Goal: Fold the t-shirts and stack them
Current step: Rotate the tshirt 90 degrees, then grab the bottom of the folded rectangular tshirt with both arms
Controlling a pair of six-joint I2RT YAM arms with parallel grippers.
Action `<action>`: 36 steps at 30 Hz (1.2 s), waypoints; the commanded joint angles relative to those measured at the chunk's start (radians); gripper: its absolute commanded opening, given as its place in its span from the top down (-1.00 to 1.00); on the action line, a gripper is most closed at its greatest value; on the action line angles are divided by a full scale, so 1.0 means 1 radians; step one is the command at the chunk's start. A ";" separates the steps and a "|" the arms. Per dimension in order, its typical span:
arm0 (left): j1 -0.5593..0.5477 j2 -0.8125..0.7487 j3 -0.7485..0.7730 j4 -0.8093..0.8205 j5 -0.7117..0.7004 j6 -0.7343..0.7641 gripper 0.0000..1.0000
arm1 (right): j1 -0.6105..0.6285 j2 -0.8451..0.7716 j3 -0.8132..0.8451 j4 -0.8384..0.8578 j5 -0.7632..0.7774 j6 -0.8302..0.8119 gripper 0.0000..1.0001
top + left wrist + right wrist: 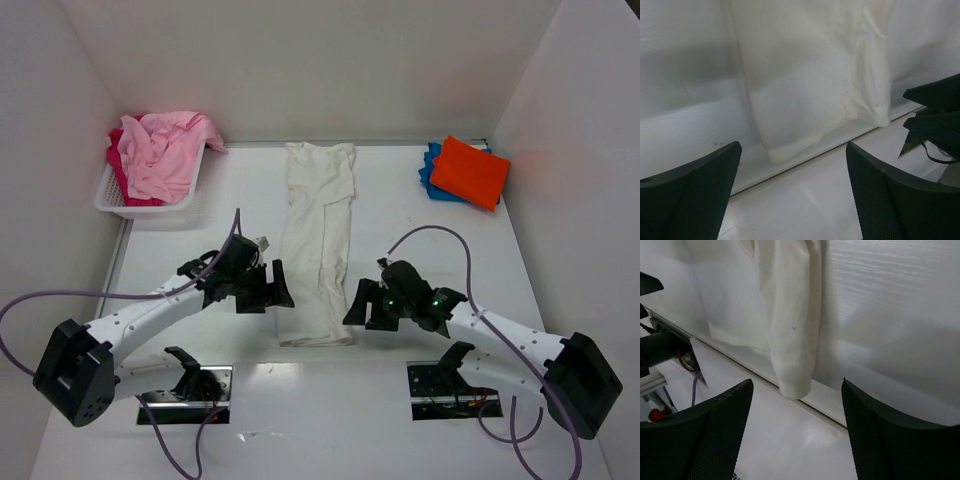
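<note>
A cream-white t-shirt (320, 235) lies folded into a long narrow strip down the middle of the table. Its near hem shows in the left wrist view (810, 90) and in the right wrist view (785, 315). My left gripper (272, 290) is open and empty just left of the strip's near end. My right gripper (362, 308) is open and empty just right of it. An orange t-shirt (470, 172) lies folded on a blue one (432, 172) at the back right. A light pink t-shirt (165, 150) is heaped on a red-magenta one (117, 170) at the back left.
The pink and magenta shirts fill a white slotted basket (135, 205) by the left wall. White walls close in the table on the left, back and right. Both arm bases stand at the near edge.
</note>
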 commanded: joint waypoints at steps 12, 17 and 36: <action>-0.016 -0.003 -0.111 0.051 0.016 -0.067 -0.75 | 0.042 0.132 -0.008 0.161 0.007 -0.002 -0.25; -0.016 0.039 -0.093 0.060 0.017 -0.056 -0.75 | 0.084 0.185 -0.007 0.193 0.007 0.010 0.04; -0.022 0.096 -0.111 0.104 0.068 -0.010 -0.72 | 0.222 0.008 -0.111 0.178 0.072 0.249 0.78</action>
